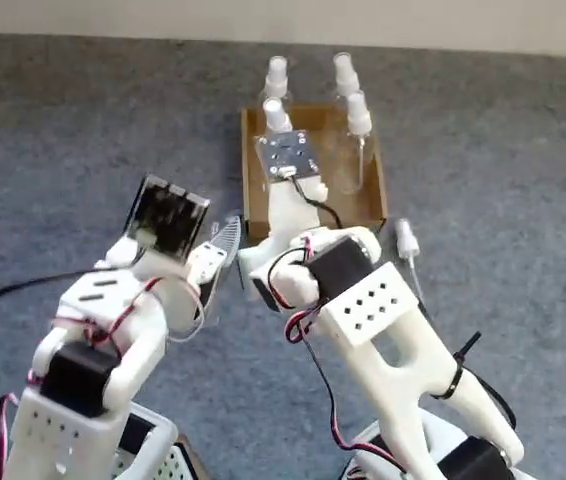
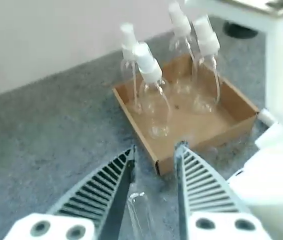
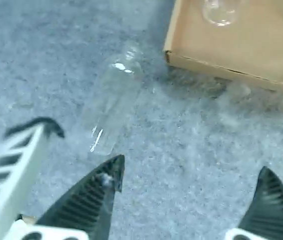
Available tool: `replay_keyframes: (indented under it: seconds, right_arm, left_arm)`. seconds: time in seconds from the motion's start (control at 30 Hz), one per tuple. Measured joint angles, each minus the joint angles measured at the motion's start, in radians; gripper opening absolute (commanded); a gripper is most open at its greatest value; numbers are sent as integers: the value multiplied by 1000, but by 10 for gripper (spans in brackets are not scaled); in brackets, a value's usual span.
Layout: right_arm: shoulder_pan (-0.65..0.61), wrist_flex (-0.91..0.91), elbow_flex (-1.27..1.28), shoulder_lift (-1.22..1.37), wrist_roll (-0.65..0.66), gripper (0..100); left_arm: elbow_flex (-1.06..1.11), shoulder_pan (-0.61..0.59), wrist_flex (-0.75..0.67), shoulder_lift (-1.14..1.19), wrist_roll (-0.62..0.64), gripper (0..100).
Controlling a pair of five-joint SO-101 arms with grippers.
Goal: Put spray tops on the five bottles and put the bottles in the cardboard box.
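A cardboard box (image 1: 371,195) (image 2: 234,95) (image 3: 241,55) sits on the grey carpet, and several clear bottles with white spray tops (image 1: 360,112) (image 2: 149,62) stand upright in it. One clear bottle without a top (image 3: 112,100) (image 2: 140,210) lies on the carpet just in front of the box's corner. My left gripper (image 2: 154,160) (image 1: 218,248) is open and hangs over this bottle, its fingers to either side without gripping it. My right gripper (image 3: 186,185) is wide open and empty above the carpet beside the bottle. A loose spray top (image 1: 407,238) lies to the right of the box.
The right arm (image 1: 363,290) stretches over the near edge of the box and hides part of it. The left arm's finger (image 3: 16,150) stands close to the lying bottle's base. Open carpet spreads to the left and far right of the box.
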Motion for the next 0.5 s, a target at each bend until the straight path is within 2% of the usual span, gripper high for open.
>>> replay_keyframes:
  seconds: [0.2,0.37,0.5]
  right_arm:
    - [-18,0,0,0,0,335]
    - [-20,0,0,3,0,335]
    - [-20,0,0,37,0,335]
  left_arm:
    - [109,-2,-17,-187,-37,130]
    - [101,3,-14,-233,-52,130]
    - [43,25,61,-235,-52,130]
